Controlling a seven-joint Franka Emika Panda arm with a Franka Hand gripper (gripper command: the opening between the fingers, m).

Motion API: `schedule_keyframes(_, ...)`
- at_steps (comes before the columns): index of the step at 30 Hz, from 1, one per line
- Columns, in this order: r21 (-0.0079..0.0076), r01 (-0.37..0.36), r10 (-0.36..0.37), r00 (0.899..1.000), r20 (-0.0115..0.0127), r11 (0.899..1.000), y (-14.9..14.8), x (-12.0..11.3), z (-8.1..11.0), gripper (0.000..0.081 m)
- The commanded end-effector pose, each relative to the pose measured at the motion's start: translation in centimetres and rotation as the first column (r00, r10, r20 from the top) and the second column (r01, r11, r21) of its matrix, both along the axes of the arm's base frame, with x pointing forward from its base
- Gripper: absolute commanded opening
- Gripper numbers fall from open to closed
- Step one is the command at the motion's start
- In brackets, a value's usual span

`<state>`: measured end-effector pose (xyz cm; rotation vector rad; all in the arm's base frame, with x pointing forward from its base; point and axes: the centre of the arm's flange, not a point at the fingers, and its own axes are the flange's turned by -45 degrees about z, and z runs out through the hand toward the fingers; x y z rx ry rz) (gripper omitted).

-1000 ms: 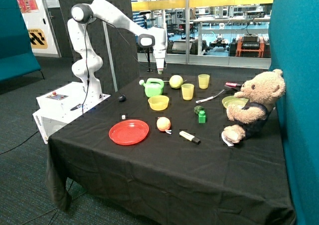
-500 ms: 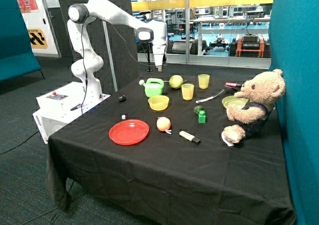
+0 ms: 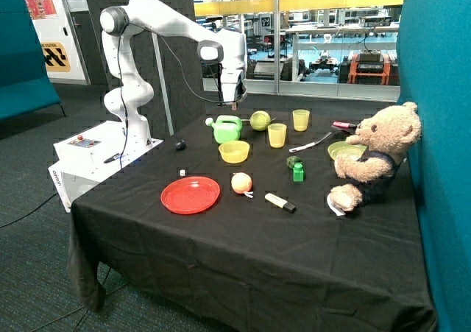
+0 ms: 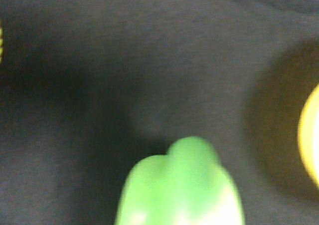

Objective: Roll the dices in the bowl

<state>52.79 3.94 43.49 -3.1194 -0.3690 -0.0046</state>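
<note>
One tiny white die [image 3: 182, 172] lies on the black cloth just behind the red plate [image 3: 190, 194]. The yellow bowl [image 3: 234, 152] stands mid-table; it looks empty inside. My gripper [image 3: 238, 100] hangs in the air over the green watering can [image 3: 228, 129], behind the bowl and well apart from the die. In the wrist view the watering can [image 4: 179, 185] is a blurred green shape close below, with a yellow rim [image 4: 311, 135] at the edge. No die shows in that view.
Two yellow cups [image 3: 277, 135] [image 3: 300, 119], a green ball [image 3: 259, 120], a small black round object [image 3: 180, 145], an orange ball [image 3: 241, 182], a marker [image 3: 280, 202], a green bottle [image 3: 298, 171] and a teddy bear [image 3: 375, 155] with a yellow-green dish [image 3: 344, 149] stand on the table.
The arm's upper links have swung and the hand has lifted slightly and turned, staying above the watering can. Nothing on the table has moved.
</note>
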Motion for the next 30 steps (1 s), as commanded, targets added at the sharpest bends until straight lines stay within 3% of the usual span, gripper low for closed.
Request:
schedule_keyframes(1, -0.0007, 0.059, -0.059, 0.998, -0.0029, 0.998, -4.0, 1.5, 0.1, 0.0)
schedule_keyframes(19, -0.0007, 0.109, -0.109, 0.994, -0.0029, 0.994, -8.6, 3.8, -0.8, 0.0)
schedule_keyframes(30, -0.0007, 0.112, -0.112, 0.994, -0.0029, 0.994, -9.2, 4.2, -1.2, 0.0)
